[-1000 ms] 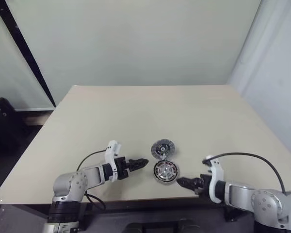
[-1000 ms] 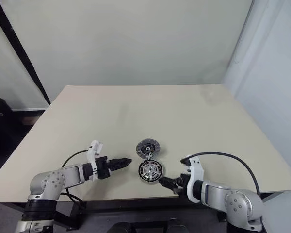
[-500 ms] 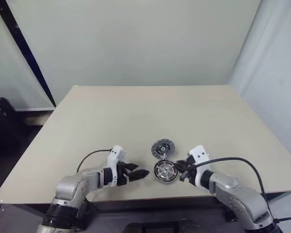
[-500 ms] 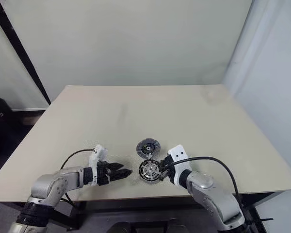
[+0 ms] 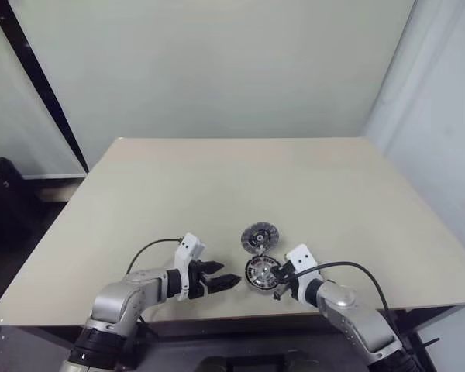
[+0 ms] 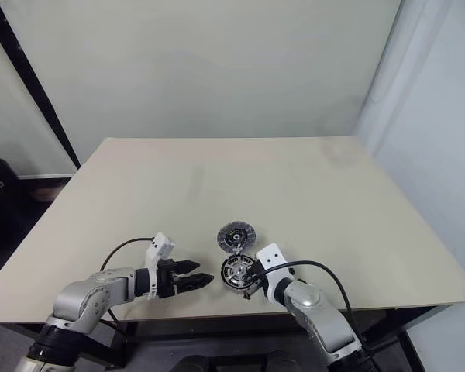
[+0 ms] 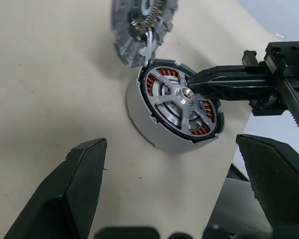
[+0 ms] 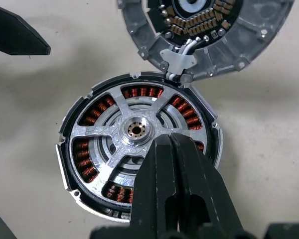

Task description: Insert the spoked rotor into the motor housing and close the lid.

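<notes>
Currently, status: spoked rotor [image 8: 139, 130] sits inside the motor housing [image 8: 74, 149], copper windings visible between its spokes.
Housing position: on the tabletop [image 5: 217, 186], near its front edge, between my two arms.
Lid [image 8: 209, 30]: lies just beyond the housing, touching its rim, inner face up, not closed over it.
My right fingers [image 8: 175, 149]: clenched together, empty, tips over the rotor beside its hub.
My left fingers [image 7: 84, 169]: released, spread wide, beside the housing and apart from it, holding nothing.
</notes>
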Motion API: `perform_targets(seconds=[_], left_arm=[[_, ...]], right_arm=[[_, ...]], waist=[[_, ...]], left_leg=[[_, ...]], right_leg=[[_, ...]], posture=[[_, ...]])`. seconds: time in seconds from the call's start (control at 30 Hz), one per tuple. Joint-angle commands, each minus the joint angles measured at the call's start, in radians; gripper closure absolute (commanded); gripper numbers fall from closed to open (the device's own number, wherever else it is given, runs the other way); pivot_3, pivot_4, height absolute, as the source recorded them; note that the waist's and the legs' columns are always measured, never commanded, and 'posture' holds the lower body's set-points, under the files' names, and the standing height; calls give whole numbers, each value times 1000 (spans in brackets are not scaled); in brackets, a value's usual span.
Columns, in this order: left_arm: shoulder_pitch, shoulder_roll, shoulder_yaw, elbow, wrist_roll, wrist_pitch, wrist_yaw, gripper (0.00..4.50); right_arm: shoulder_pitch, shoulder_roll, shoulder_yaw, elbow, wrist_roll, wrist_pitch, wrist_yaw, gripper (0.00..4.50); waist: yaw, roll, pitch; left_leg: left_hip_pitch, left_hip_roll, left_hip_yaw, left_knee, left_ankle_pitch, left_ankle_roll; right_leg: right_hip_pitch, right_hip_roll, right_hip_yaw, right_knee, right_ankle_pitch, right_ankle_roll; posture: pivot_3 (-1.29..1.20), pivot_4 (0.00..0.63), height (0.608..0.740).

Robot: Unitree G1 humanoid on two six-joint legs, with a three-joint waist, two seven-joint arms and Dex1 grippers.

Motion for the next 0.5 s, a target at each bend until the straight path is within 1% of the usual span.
perform_targets(seconds=[0.03, 0.07, 0.17, 0.2, 0.33, 0.4, 0.5], left_arm=[[-17, 4, 21, -32, 1, -5, 1, 0], [-18, 3, 20, -30, 2, -5, 3, 0], [-20, -2, 21, -24, 1, 0, 8, 0], [-22, -4, 20, -21, 1, 0, 9, 0], [-24, -13, 21, -12, 1, -1, 14, 0], [-21, -15, 22, -11, 2, -3, 16, 0], [-17, -19, 26, -11, 1, -3, 22, 0]], right_arm=[[1, 3, -40, -54, 20, 21, 18, 4474], [-3, -4, -44, -74, 22, 28, 28, 4474], [-19, -33, -52, -147, 33, 73, 58, 3901], [-24, -47, -53, -175, 36, 95, 70, 3637], [-45, -94, -66, -263, 39, 143, 101, 2178], [-53, -129, -61, -289, 23, 165, 112, 1524], [-65, -249, -2, -334, -12, 195, 189, 515]], waist=[[0, 0, 0], [0, 0, 0], [0, 0, 0], [0, 0, 0], [0, 0, 0], [0, 0, 0], [1, 0, 0]], left_leg=[[0, 0, 0, 0, 0, 0], [0, 0, 0, 0, 0, 0], [-1, 0, 0, 1, 0, 0], [-1, 0, 0, 1, 0, 0], [-1, 0, 0, 2, 0, 0], [-1, 0, 0, 2, 0, 0], [-1, -1, 0, 3, 0, 0]], right_leg=[[0, 0, 0, 0, 0, 0], [0, 0, 0, 0, 0, 0], [0, 0, 0, 0, 0, 0], [0, 0, 0, 0, 0, 0], [0, 0, 0, 1, 0, 0], [0, 0, 0, 1, 0, 0], [1, 0, 0, 0, 0, 0]], posture=[[0, 0, 740], [0, 0, 740], [0, 0, 740], [0, 0, 740], [0, 0, 740], [0, 0, 740], [0, 0, 740]])
